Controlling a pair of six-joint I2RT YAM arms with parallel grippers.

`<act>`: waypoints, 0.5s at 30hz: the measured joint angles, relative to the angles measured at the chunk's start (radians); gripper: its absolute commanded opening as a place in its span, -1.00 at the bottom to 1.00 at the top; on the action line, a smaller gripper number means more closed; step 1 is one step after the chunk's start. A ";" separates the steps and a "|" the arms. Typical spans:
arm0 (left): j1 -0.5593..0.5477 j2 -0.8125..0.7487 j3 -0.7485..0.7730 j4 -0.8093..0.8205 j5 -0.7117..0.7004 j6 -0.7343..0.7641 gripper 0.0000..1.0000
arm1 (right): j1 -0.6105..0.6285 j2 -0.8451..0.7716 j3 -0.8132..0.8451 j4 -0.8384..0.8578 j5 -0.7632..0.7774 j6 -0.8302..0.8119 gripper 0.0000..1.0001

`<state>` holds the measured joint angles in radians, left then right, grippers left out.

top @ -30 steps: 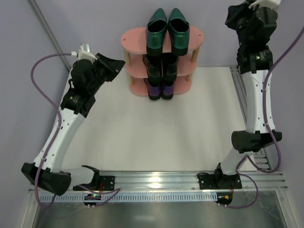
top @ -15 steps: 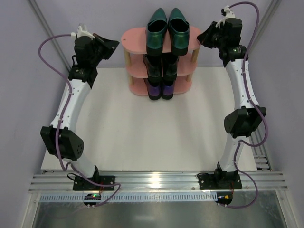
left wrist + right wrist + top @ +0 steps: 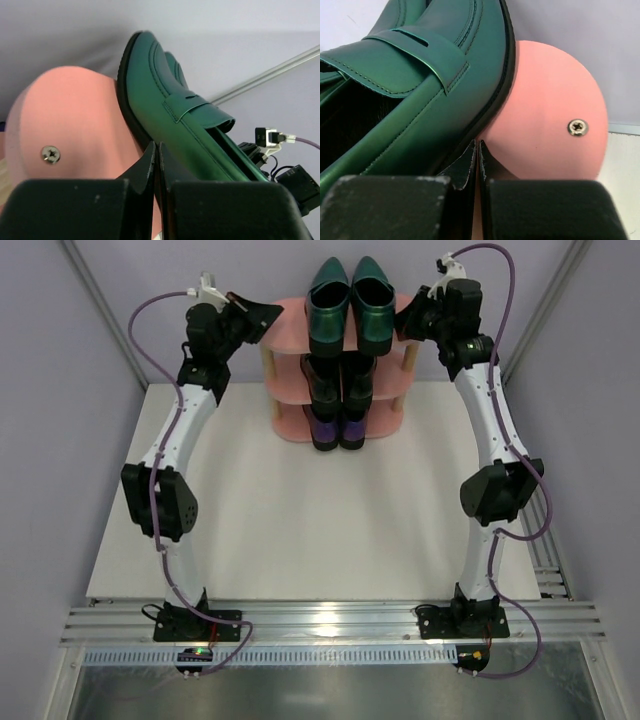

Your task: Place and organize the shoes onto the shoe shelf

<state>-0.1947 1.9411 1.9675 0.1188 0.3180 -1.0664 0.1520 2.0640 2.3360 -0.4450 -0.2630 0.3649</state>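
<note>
The pink three-tier shoe shelf point(image 3: 285, 320) stands at the back of the table. The teal-green pair point(image 3: 350, 305) lies on its top board, the black pair point(image 3: 338, 380) on the middle one, the purple pair point(image 3: 336, 428) on the bottom. My left gripper point(image 3: 268, 312) is shut and empty at the top board's left end, its tips by the left teal shoe point(image 3: 170, 115). My right gripper point(image 3: 408, 320) is shut and empty at the right end, its tips by the right teal shoe point(image 3: 425, 85). The top board also shows in both wrist views point(image 3: 75, 125) point(image 3: 550, 110).
The white table mat point(image 3: 320, 510) lies in front of the shelf. Grey walls close in behind and on both sides. A metal rail point(image 3: 330, 620) with both arm bases runs along the near edge.
The left arm has stretched out toward the back, the right has swung inward and down, and both grippers have come in to the two ends of the shelf's top board. The teal shoes have shifted slightly to the left.
</note>
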 measured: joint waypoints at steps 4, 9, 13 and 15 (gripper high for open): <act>-0.045 0.083 0.064 -0.037 0.018 0.005 -0.99 | 0.020 0.031 0.039 0.003 0.026 -0.006 -0.92; -0.061 0.080 0.070 -0.056 0.023 0.023 -0.99 | 0.038 0.051 0.062 0.009 0.042 -0.027 -0.92; -0.072 0.061 0.038 -0.047 0.022 0.028 -0.99 | 0.052 0.051 0.062 0.010 0.043 -0.042 -0.92; -0.081 0.045 0.014 -0.041 0.022 0.029 -0.99 | 0.063 0.051 0.062 0.010 0.048 -0.052 -0.92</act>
<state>-0.2760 1.9862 1.9816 0.0780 0.3397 -1.0374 0.2150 2.1147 2.3981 -0.4347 -0.2146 0.3126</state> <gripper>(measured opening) 0.003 0.039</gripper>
